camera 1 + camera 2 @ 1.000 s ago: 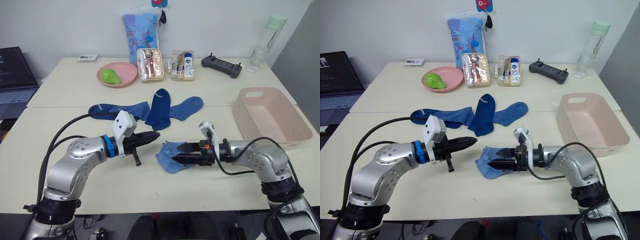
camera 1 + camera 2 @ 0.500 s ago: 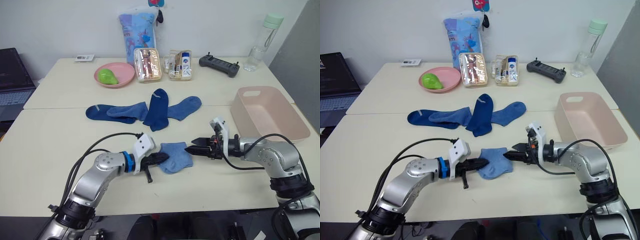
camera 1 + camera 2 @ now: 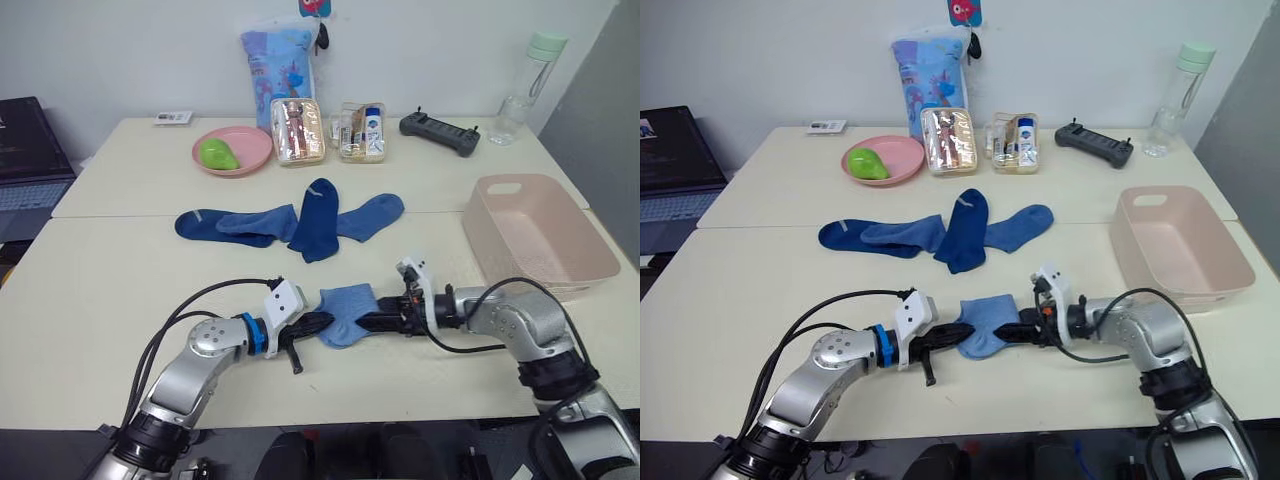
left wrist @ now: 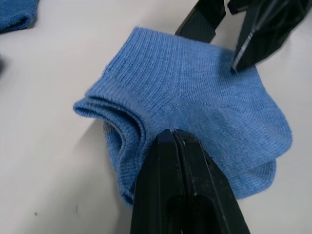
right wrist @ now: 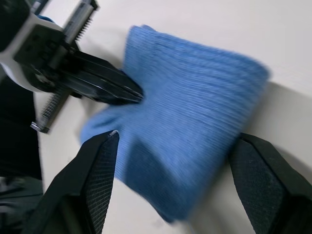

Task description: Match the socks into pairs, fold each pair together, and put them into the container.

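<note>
I am pinching the folded pair of socks (image 4: 195,107) with my left gripper (image 4: 171,132), fingers closed on its edge, near the table's front. My right gripper (image 5: 170,151) is straddling it, fingers spread (nothing gripped). If I lift one-handed, the fold may fall open. The head view is showing the container (image 3: 535,235) well apart, empty.
</note>
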Tool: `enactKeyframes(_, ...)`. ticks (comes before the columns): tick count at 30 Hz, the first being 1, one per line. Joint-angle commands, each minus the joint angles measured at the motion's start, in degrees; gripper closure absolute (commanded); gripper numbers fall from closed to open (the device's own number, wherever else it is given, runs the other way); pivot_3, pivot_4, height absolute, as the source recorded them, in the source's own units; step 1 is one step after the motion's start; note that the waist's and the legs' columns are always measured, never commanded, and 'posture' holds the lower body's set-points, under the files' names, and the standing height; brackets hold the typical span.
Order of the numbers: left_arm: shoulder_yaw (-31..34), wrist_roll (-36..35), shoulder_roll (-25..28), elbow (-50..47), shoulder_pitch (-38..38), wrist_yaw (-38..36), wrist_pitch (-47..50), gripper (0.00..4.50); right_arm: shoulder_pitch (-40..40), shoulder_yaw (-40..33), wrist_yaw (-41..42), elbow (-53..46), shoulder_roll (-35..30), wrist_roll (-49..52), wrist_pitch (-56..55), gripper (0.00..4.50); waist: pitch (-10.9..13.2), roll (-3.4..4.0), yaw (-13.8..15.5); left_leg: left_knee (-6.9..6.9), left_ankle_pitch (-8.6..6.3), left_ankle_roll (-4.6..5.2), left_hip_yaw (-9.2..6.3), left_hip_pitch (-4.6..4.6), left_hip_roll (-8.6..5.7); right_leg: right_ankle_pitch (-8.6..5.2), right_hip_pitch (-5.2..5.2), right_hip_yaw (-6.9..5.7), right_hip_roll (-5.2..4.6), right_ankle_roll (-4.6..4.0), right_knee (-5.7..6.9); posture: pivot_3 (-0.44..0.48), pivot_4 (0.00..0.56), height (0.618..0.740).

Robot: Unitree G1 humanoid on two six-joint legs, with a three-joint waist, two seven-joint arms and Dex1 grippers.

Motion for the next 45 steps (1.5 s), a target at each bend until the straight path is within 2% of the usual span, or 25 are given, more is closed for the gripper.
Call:
enactKeyframes(1,-0.9,1.1,-0.1,1.3,0.7,-0.1,0.7,4.50,-1.3,0.0,-0.2,0.6,2.2,0.9,1.0,0.89,0.0,0.00,0.0,0.00,0.00,0.00,0.00,0.00,0.00,0.00,0.00,0.00,0.00,0.00,0.00,0.000,0.150,0.740)
enactKeyframes(9,-0.4,0.8,0.5,0.5,1.2,-0.8,0.4,4.50,-1.5,-2.2,-1.6,2.8,4.9,1.2,2.4,0.89,0.0,0.01,0.0,-0.01,0.00,0.00,-0.01,-0.01,0.00,0.00,-0.01,0.00,0.00,0.00,-0.01,0.000,0.150,0.740)
enactKeyframes(12,0.0,0.6,0.7,0.6,1.2,-1.0,0.1,4.50,-1.6,-2.8,-1.9,3.4,5.1,1.3,2.4,1.49,0.0,0.01,0.0,-0.01,0.00,0.00,-0.01,-0.01,0.00,0.00,-0.01,0.00,0.00,0.00,-0.01,0.000,0.150,0.740)
enactKeyframes(20,2.4,-1.8,1.2,0.5,0.4,-3.1,-0.7,4.50,-0.4,-2.3,-2.0,2.6,4.7,1.1,1.6,4.36,0.0,0.01,0.0,-0.04,0.00,0.00,-0.01,-0.03,0.00,0.00,-0.06,0.00,0.00,0.00,-0.02,0.000,0.150,0.740)
enactKeyframes(24,5.7,-8.0,1.1,-2.2,0.0,-5.1,3.8,4.50,-0.1,-3.5,-2.4,1.6,4.4,1.5,1.4,4.47,0.0,0.01,0.0,-0.02,0.00,0.00,-0.01,-0.03,0.00,0.00,-0.05,0.00,0.00,0.00,-0.01,0.000,0.150,0.740)
enactKeyframes(27,9.6,-14.0,2.8,-5.0,-1.8,-6.8,9.4,3.91,0.1,-7.6,-3.9,-0.4,4.3,2.8,0.9,4.50,0.0,0.01,-0.1,-0.03,0.00,0.00,-0.02,-0.11,0.00,0.00,-0.11,-0.02,0.00,0.00,-0.02,0.000,0.150,0.740)
enactKeyframes(32,15.4,-21.6,3.6,-9.0,-9.1,-4.1,17.3,2.36,-0.5,-14.7,-6.7,-6.7,2.0,3.2,-1.5,4.50,0.0,0.01,0.2,0.04,0.00,0.00,-0.11,-0.30,-0.02,0.00,-0.21,-0.11,0.00,0.00,-0.03,0.000,0.150,0.740)
enactKeyframes(33,16.0,-22.7,3.2,-9.6,-11.1,-3.0,18.7,1.93,-1.0,-16.4,-7.3,-7.5,1.3,3.8,-1.0,4.50,0.0,0.01,0.1,0.04,0.00,0.00,-0.11,-0.31,-0.04,0.00,-0.19,-0.10,-0.01,0.01,-0.06,0.000,0.150,0.740)
enactKeyframes(36,16.3,-23.2,1.2,-9.9,-17.2,0.1,19.4,0.97,-3.2,-21.6,-9.1,-8.9,-1.3,5.2,0.1,4.50,0.1,0.01,0.1,0.03,0.00,0.00,-0.09,-0.31,-0.05,0.01,-0.19,-0.07,-0.01,0.02,-0.09,0.000,0.150,0.740)
enactKeyframes(39,14.9,-22.7,-0.2,-10.2,-20.3,1.4,19.5,0.01,-4.9,-23.5,-9.4,-9.0,-5.0,4.1,-1.7,4.50,0.1,0.01,0.1,0.02,0.00,-0.01,-0.08,-0.33,-0.05,0.01,-0.20,-0.07,0.00,0.02,-0.10,0.000,0.150,0.740)
enactKeyframes(43,14.3,-22.5,-6.7,-8.6,-26.4,6.8,18.4,0.01,-10.6,-24.1,-8.0,-3.5,-14.6,-3.3,-11.4,4.50,0.2,0.02,0.2,0.07,0.01,-0.01,-0.04,-0.42,-0.09,0.00,-0.23,-0.04,0.00,0.02,-0.13,0.000,0.150,0.740)
enactKeyframes(45,13.1,-20.8,-9.3,-7.7,-27.8,8.7,17.4,0.01,-12.0,-20.8,-6.0,-0.2,-19.5,-9.5,-19.5,4.50,0.2,0.01,0.2,0.12,0.00,0.00,-0.03,-0.45,-0.10,0.02,-0.24,-0.03,0.00,0.06,-0.14,0.000,0.150,0.740)
